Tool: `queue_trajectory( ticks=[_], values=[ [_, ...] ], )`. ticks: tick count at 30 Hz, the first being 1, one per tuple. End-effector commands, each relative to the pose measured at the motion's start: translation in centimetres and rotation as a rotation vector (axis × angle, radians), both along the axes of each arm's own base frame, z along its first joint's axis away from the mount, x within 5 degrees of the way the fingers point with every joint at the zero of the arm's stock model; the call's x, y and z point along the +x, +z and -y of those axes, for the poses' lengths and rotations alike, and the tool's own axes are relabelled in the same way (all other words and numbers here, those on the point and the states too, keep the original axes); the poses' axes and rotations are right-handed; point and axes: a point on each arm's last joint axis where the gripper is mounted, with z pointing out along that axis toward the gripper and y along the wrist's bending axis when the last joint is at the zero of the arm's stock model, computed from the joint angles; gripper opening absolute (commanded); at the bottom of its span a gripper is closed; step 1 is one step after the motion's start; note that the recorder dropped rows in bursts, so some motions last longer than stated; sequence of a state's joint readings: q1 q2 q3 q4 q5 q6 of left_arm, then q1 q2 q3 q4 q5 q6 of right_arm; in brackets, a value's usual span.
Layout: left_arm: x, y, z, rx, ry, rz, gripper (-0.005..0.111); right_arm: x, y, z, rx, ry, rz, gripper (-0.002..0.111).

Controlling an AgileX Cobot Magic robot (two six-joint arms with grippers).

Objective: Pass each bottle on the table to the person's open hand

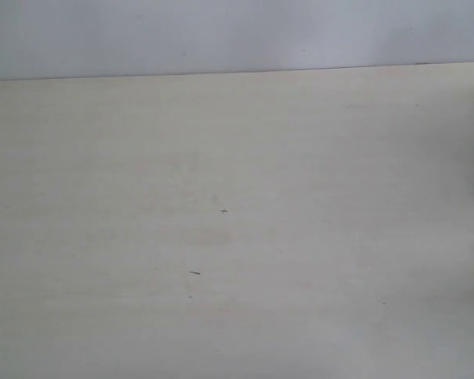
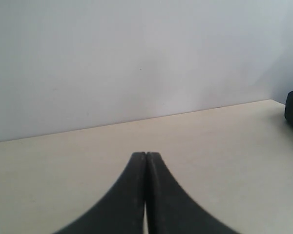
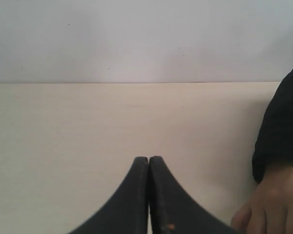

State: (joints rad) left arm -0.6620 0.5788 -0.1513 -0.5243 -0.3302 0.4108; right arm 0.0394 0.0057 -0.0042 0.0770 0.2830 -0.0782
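Scanning the table point(image 1: 237, 158) first: a wide pale top that fills the exterior view, and I see no bottles on it in any view. Grey wall point(image 1: 221, 31) behind it, nothing there. On the left gripper point(image 2: 146, 155) the jaws are pressed together with nothing between them, well above the table. On the right gripper point(image 3: 149, 159) it's the same, jaws together, holding nothing. A black sleeve point(image 3: 281, 126) comes in over the table in the right wrist view. The dark patch at the rim of the left wrist view may be the same sleeve; I can't confirm. The person's hand point(image 3: 273, 207) shows only partly, near the right gripper and not touching it. Palm up or down, I can't tell. Two tiny dark marks point(image 1: 194, 273) sit mid-table.

My read on progress: nothing to pick up, nothing gripped, nothing visible in the hand. Either every bottle is delivered or none is set out; these views don't settle which.
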Motion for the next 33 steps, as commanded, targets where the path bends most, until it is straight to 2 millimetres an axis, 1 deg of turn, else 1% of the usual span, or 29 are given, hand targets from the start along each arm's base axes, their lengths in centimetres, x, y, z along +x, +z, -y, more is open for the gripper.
queue_trajectory(
  ticks=[1,16,20,22,24,28,33],
  values=[
    [-0.1,-0.2,0.0,0.002,-0.008,-0.002,0.000,0.0,-0.1,0.0,-0.001,-0.007,0.002,0.000],
    [-0.1,-0.2,0.0,0.002,-0.008,-0.002,0.000,0.0,-0.1,0.0,-0.001,-0.007,0.002,0.000],
    [-0.1,-0.1,-0.1,0.027,-0.003,0.019,0.000,0.0,-0.1,0.0,-0.001,-0.007,0.002,0.000],
    [0.1,-0.1,-0.5,0.066,0.027,0.037,0.000,0.0,-0.1,0.0,-0.001,-0.007,0.002,0.000],
    [0.3,-0.3,-1.3,0.103,0.093,0.027,0.000,0.0,-0.1,0.0,-0.001,-0.007,0.002,0.000],
    [0.7,-0.8,-3.5,0.103,0.275,-0.052,0.000,0.0,-0.1,0.0,-0.001,-0.007,0.002,0.000],
    [0.7,-1.5,-5.2,0.113,0.417,-0.136,0.000,0.0,-0.1,0.0,-0.001,-0.007,0.002,0.000]
  ],
)
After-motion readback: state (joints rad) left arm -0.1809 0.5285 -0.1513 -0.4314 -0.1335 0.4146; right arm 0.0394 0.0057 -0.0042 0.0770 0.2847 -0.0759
